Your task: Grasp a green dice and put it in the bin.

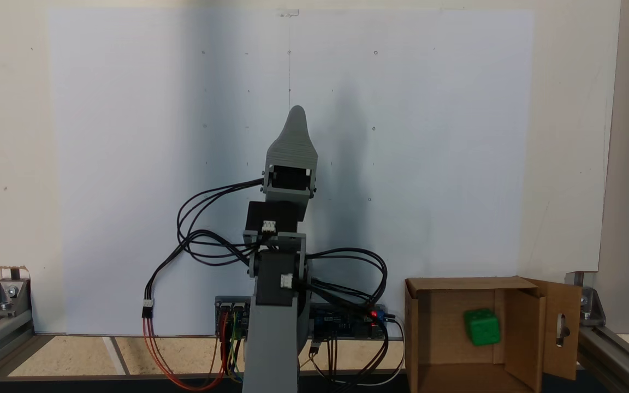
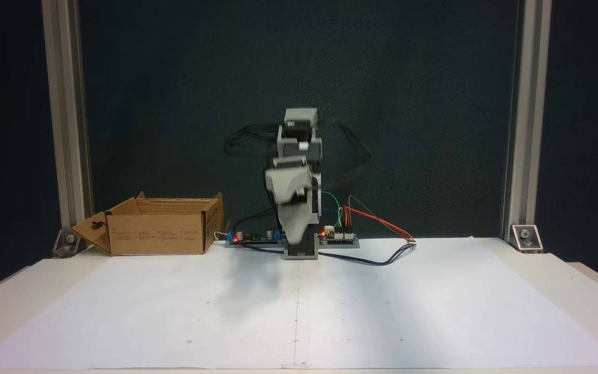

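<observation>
The green dice (image 1: 482, 326) lies inside the bin (image 1: 416, 333), a brown cardboard box with open flaps, near its right inner wall. One flap carries a slot-shaped cutout. In the other fixed view the bin (image 2: 159, 234) stands at the back left of the table and its walls hide the dice. The arm is folded up over its base at the middle back. My gripper (image 1: 297, 112) shows as a single grey tapered tip, well away from the bin. From the front the gripper (image 2: 293, 238) is blurred and points down in front of the base, with nothing visible in it.
A large white paper sheet (image 2: 299, 311) covers the table. Controller boards (image 2: 338, 236) and looping black, red and orange cables (image 1: 194, 240) sit around the arm's base. Aluminium frame posts (image 2: 65, 130) with corner brackets stand at both back corners.
</observation>
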Controlling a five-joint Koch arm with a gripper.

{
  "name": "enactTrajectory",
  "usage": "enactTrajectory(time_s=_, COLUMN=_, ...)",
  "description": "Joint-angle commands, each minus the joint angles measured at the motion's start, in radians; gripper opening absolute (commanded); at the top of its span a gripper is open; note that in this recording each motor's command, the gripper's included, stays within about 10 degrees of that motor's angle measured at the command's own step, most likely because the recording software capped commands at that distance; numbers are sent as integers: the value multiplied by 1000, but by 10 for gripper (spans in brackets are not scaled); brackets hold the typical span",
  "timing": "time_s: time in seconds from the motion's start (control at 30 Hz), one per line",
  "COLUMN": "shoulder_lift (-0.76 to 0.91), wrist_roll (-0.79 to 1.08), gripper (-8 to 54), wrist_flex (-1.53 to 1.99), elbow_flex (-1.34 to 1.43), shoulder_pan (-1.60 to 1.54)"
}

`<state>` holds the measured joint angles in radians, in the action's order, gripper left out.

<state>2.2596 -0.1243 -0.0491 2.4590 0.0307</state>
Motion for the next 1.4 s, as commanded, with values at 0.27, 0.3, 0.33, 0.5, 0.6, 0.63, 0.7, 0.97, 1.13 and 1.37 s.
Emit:
enactTrajectory(time_s=0.27, shoulder_lift=114, wrist_roll=-31, gripper=439, wrist_flex=-518, elbow_flex=265, shoulder_pan=110)
enactTrajectory(time_s=0.3, shoulder_lift=114, wrist_roll=-29, gripper=439, wrist_flex=-558, elbow_flex=278, shoulder_pan=110)
enactTrajectory(time_s=0.33, shoulder_lift=114, wrist_roll=-28, gripper=439, wrist_flex=-599, elbow_flex=284, shoulder_pan=112)
enactTrajectory(time_s=0.5, shoulder_lift=114, wrist_roll=-28, gripper=439, wrist_flex=-816, elbow_flex=337, shoulder_pan=127)
enactTrajectory(time_s=0.6, shoulder_lift=114, wrist_roll=-28, gripper=439, wrist_flex=-940, elbow_flex=391, shoulder_pan=124)
enactTrajectory(time_s=0.63, shoulder_lift=114, wrist_roll=-28, gripper=439, wrist_flex=-978, elbow_flex=407, shoulder_pan=123)
enactTrajectory(time_s=0.7, shoulder_lift=114, wrist_roll=-29, gripper=440, wrist_flex=-1061, elbow_flex=433, shoulder_pan=121)
enactTrajectory(time_s=0.97, shoulder_lift=112, wrist_roll=-32, gripper=443, wrist_flex=-1385, elbow_flex=518, shoulder_pan=104)
enactTrajectory(time_s=1.13, shoulder_lift=112, wrist_roll=-34, gripper=444, wrist_flex=-1571, elbow_flex=611, shoulder_pan=104)
enactTrajectory(time_s=1.37, shoulder_lift=109, wrist_roll=-31, gripper=446, wrist_flex=-1572, elbow_flex=667, shoulder_pan=110)
